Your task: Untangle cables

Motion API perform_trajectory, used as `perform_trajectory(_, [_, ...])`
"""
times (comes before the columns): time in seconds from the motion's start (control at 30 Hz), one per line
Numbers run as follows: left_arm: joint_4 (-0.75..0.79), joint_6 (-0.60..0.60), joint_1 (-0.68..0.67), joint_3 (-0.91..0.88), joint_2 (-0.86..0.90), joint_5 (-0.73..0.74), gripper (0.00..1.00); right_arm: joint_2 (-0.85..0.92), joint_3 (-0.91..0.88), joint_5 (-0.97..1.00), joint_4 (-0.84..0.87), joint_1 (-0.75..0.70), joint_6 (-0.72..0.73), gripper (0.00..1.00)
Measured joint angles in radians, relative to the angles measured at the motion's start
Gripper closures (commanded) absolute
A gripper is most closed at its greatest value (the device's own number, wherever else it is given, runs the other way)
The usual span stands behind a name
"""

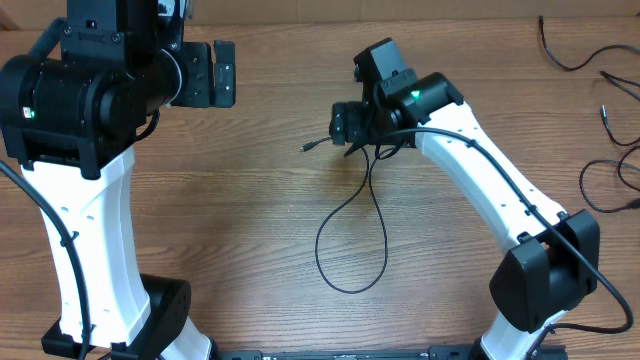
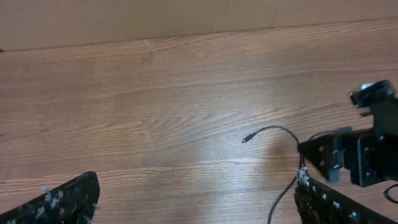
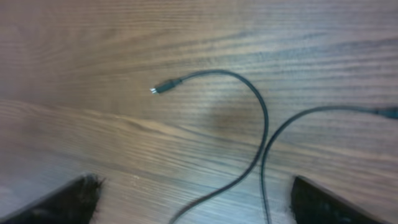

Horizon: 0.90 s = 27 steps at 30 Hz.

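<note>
One thin black cable [image 1: 350,235] lies in a long loop on the middle of the wooden table, its small plug end [image 1: 305,148] pointing left. My right gripper [image 1: 347,126] hovers open over the top of that loop. In the right wrist view the cable's two strands [image 3: 264,134] meet between the open fingers [image 3: 194,183], with the plug [image 3: 163,87] ahead. My left gripper [image 1: 208,72] is open and empty at the upper left, well away from the loop. In the left wrist view [image 2: 196,180] the cable [image 2: 280,130] shows to the right.
More separate black cables lie at the far right of the table [image 1: 575,58] [image 1: 615,175]. The right arm's white link [image 1: 490,190] reaches across the right half. The left arm's base column [image 1: 90,250] stands at the left. The right gripper also shows in the left wrist view [image 2: 367,155].
</note>
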Motion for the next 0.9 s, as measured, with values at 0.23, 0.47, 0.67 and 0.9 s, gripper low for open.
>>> perform_trajectory(0.23, [0.000,0.000,0.000,0.000,0.000,0.000,0.00,0.001,-0.180,-0.001,0.070,0.000,0.036,0.00])
perform_trajectory(0.47, [0.000,0.000,0.000,0.000,0.000,0.000,0.00,0.001,-0.249,-0.028,0.142,0.000,0.065,0.00])
perform_trajectory(0.67, [0.000,0.000,0.000,0.000,0.000,0.000,0.00,0.019,-0.251,-0.034,0.119,-0.012,0.184,0.00])
perform_trajectory(0.9, [0.000,0.000,0.000,0.000,0.000,0.000,0.00,0.060,-0.251,0.037,0.142,-0.039,0.188,0.00])
